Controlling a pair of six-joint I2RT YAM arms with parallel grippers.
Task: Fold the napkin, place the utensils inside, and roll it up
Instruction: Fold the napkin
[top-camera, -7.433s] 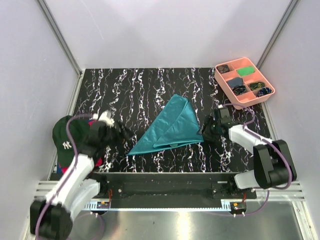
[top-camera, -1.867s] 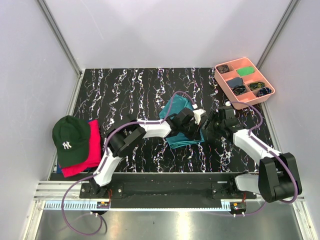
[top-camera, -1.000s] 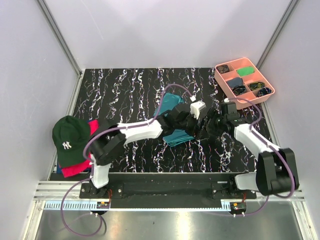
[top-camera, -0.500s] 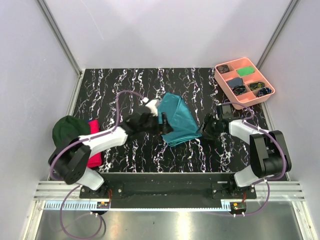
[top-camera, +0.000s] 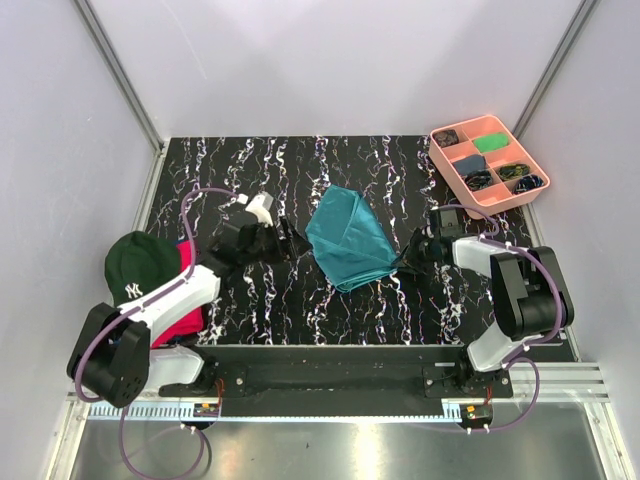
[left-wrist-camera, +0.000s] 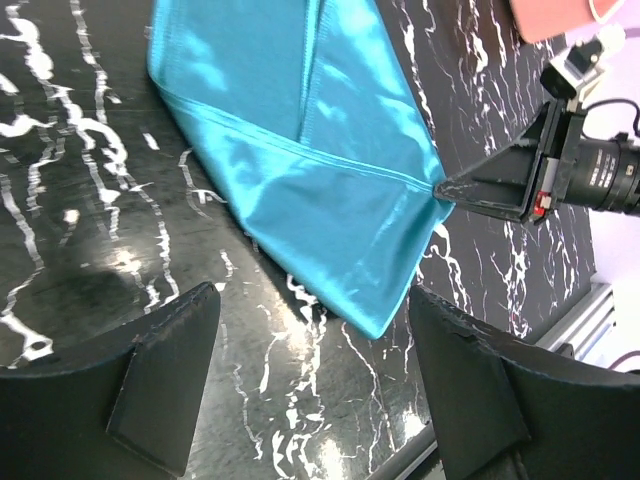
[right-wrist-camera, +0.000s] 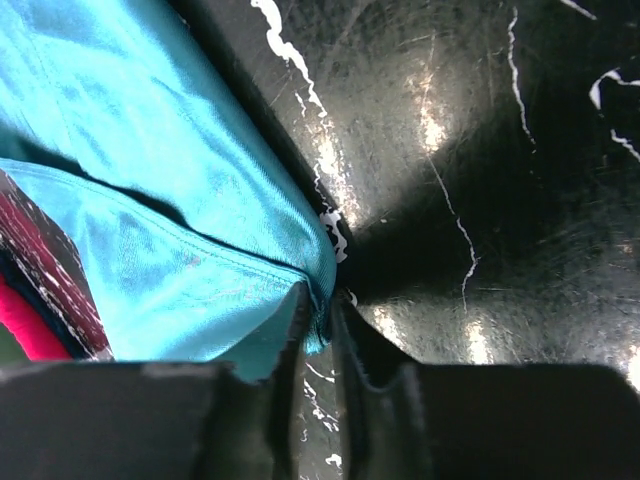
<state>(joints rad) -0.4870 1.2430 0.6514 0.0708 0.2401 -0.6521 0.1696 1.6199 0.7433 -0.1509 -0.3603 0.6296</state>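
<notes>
Right gripper clamps the napkin's corner; left gripper, spread wide, sits just off its left edge

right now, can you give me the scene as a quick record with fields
napkin: teal, folded, lying flat mid-table
right end effector: shut on the napkin's right corner
left end effector: open, beside the napkin's left edge, holding nothing
utensils: none identifiable in these views
tray: pink, far right corner, compartments hold small items too small to name
cap: dark green, left edge, resting on a pink-red cloth
table: black with white marbling
</notes>
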